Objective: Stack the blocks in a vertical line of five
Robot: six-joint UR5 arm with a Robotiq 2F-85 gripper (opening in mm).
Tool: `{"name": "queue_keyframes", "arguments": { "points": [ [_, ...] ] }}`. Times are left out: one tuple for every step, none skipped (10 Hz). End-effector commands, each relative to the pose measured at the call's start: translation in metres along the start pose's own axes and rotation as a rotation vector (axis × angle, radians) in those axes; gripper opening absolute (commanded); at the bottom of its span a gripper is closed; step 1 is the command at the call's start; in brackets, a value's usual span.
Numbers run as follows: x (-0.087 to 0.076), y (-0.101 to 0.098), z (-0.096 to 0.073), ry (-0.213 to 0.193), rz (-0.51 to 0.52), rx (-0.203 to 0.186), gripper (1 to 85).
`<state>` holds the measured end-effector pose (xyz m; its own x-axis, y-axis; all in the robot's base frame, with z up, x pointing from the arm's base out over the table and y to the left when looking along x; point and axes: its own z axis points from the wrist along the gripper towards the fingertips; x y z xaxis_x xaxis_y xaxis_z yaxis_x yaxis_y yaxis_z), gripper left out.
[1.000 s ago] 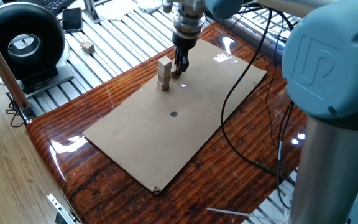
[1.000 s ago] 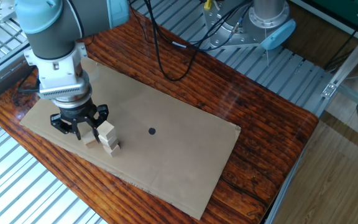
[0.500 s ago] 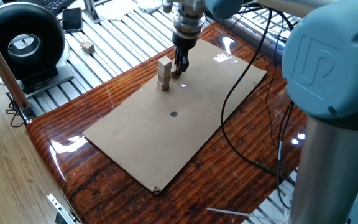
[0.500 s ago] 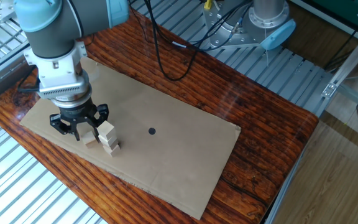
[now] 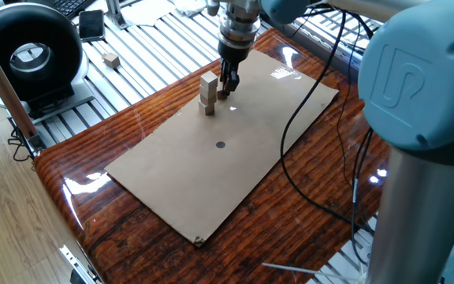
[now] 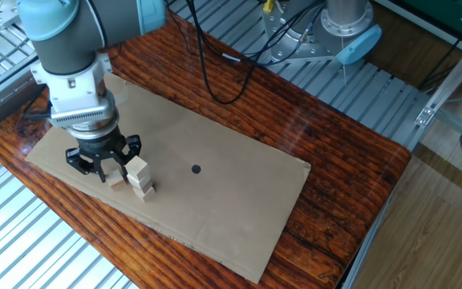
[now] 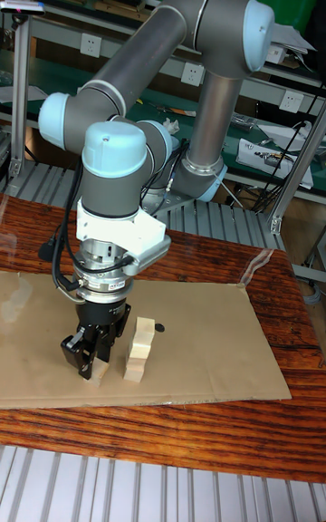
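A short, slightly twisted stack of tan wooden blocks (image 6: 139,178) stands on the cardboard sheet; it also shows in the tall fixed view as the stack (image 7: 138,350) and from the opposite side as the stack (image 5: 209,92). Right beside it, one single block (image 6: 117,180) rests on the cardboard. My gripper (image 6: 111,170) is lowered over this block, with a finger on each side and closed against it, and the gripper (image 7: 94,368) hides most of it. Another loose block (image 5: 112,59) lies off the table on the metal slats.
The brown cardboard sheet (image 6: 215,201) with a black dot (image 6: 196,168) covers most of the wooden table (image 6: 335,185). A black round device (image 5: 26,55) stands beyond the table's corner. Black cables (image 5: 306,142) trail across the cardboard's far side.
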<state>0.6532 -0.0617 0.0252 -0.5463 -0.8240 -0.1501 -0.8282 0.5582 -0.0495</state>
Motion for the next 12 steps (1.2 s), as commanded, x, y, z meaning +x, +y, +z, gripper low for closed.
{"name": "queue_keyframes", "arguments": {
  "points": [
    [0.0, -0.003, -0.001, -0.005, -0.026, 0.009, 43.0],
    [-0.001, -0.003, -0.001, -0.006, -0.034, 0.01, 43.0],
    [-0.002, -0.004, -0.001, -0.012, -0.04, 0.014, 41.7],
    [-0.004, -0.004, 0.0, -0.016, -0.041, 0.011, 39.0],
    [-0.003, -0.004, 0.0, -0.014, -0.035, 0.012, 35.0],
    [-0.001, -0.002, 0.0, -0.006, -0.015, 0.005, 23.3],
    [0.001, -0.002, -0.001, 0.004, -0.001, 0.006, 15.3],
    [0.002, -0.002, -0.003, 0.005, 0.008, 0.006, 14.0],
    [0.003, -0.003, -0.006, 0.005, 0.025, 0.012, 12.3],
    [0.005, -0.006, -0.012, 0.005, 0.048, 0.029, 7.3],
    [0.01, -0.011, -0.018, 0.011, 0.074, 0.055, 1.0],
    [0.015, -0.011, -0.023, 0.016, 0.084, 0.055, 1.0]
  ]
}}
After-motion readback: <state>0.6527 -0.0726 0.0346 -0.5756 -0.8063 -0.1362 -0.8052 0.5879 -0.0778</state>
